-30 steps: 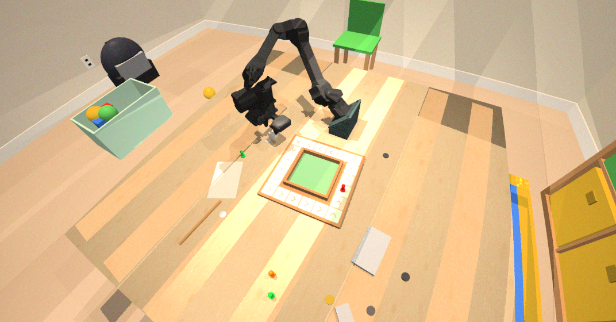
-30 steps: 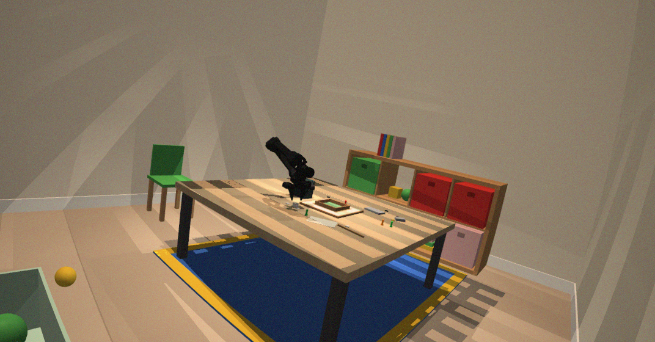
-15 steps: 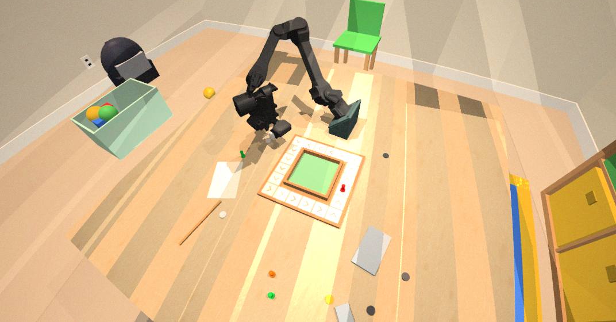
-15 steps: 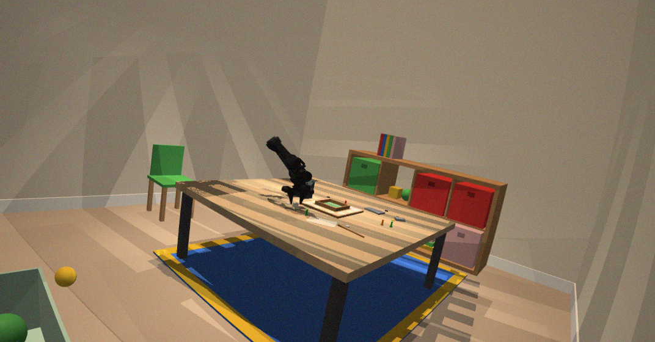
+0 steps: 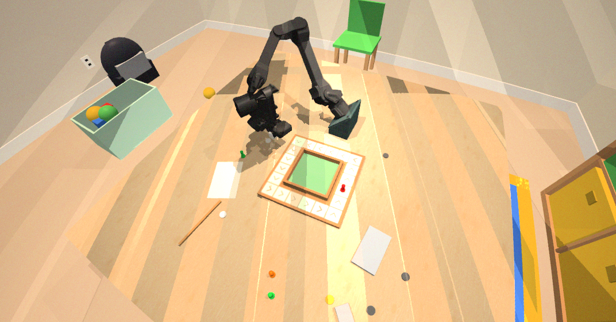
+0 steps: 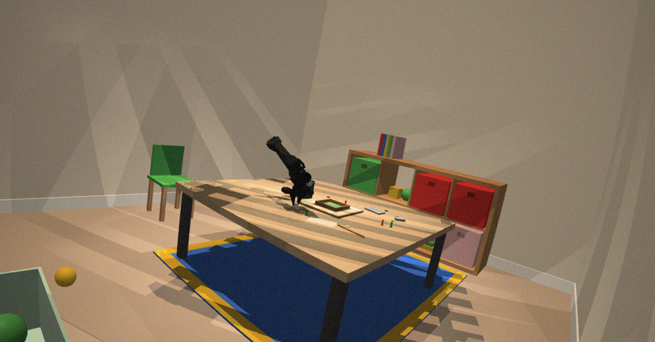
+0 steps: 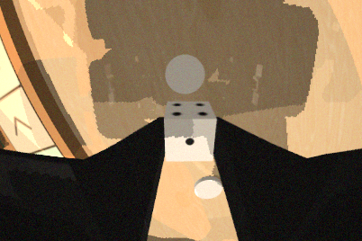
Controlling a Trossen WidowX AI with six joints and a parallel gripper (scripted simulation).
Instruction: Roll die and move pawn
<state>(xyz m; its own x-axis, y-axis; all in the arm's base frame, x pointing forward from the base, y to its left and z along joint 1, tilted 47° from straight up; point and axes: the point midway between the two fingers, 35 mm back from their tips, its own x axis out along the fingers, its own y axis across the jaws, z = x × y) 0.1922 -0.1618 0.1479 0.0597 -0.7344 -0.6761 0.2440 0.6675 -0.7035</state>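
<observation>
The white die sits between my fingertips, just above the table, with one pip facing the wrist camera and several pips on its far face. My gripper is shut on it, just off the board's far left corner. The board has a ring of arrow squares around a wooden-rimmed green dice tray. The red pawn stands on a square on the board's right side.
A grey disc and a white disc lie on the table by the die. A green pawn, white card, stick, grey card and other pawns lie around. The arm's base stands behind the board.
</observation>
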